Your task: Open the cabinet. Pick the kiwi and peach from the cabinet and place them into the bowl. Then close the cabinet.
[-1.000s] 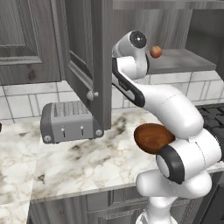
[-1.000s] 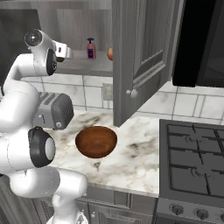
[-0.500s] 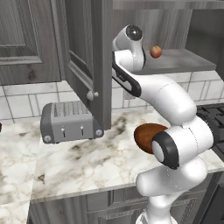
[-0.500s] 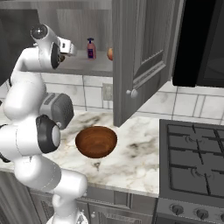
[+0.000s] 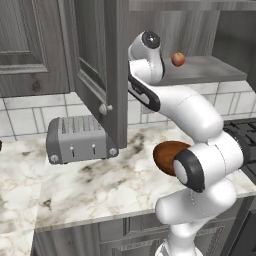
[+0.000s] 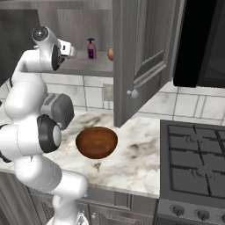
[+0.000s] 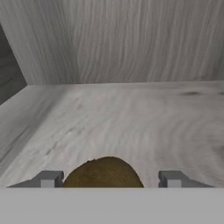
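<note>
Kiwi on the cabinet shelf floor, squarely between the gripper tips. Fingers apart, not yet touching fruit: grasp step in hand (doors already open). Next: close evenly, lift, back out. Bare shelf ahead of fingers, back wall beyond; peach well off sideways, bowl below on counter.

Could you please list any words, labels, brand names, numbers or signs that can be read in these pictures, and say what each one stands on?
None can be read.
The pink-red bottle on the cabinet shelf: any label is too small to tell.
The toaster, bowl, stove, kiwi and peach carry no readable writing.
</note>
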You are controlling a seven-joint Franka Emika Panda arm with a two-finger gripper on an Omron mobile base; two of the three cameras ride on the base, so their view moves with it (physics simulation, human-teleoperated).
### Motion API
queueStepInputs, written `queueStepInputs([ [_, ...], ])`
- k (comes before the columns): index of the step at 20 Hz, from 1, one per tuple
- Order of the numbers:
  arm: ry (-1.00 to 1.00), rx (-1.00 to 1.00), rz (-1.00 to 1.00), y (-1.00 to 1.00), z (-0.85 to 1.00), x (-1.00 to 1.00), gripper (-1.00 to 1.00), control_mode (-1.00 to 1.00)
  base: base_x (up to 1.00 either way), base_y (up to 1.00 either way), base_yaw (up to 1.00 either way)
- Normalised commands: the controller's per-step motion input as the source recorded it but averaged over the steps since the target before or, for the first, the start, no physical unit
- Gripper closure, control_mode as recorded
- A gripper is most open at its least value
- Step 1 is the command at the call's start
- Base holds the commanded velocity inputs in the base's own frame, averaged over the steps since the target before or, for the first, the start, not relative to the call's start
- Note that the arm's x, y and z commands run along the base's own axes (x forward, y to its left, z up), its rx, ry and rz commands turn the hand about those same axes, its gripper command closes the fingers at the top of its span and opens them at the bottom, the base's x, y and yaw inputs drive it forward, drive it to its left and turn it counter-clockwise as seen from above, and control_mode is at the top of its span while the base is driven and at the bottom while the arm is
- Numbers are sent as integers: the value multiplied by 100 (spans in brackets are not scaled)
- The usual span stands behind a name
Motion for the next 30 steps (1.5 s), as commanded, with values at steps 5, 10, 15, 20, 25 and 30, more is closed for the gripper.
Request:
queueStepInputs([
  [5, 0, 5, 0, 1, -10, 0, 100, -100, 0, 0, 0],
  [10, -5, 0, 0, -1, 1, -21, 100, -100, 0, 0, 0],
  [15, -16, 0, -1, -25, 18, -79, 100, -100, 0, 0, 0],
  [20, -4, 0, -7, -58, 22, -100, 100, -100, 0, 0, 0],
  [25, 2, 0, -14, -64, 34, -100, 100, -100, 0, 0, 0],
  [30, 4, -1, -7, -58, -12, -92, 100, -100, 0, 0, 0],
])
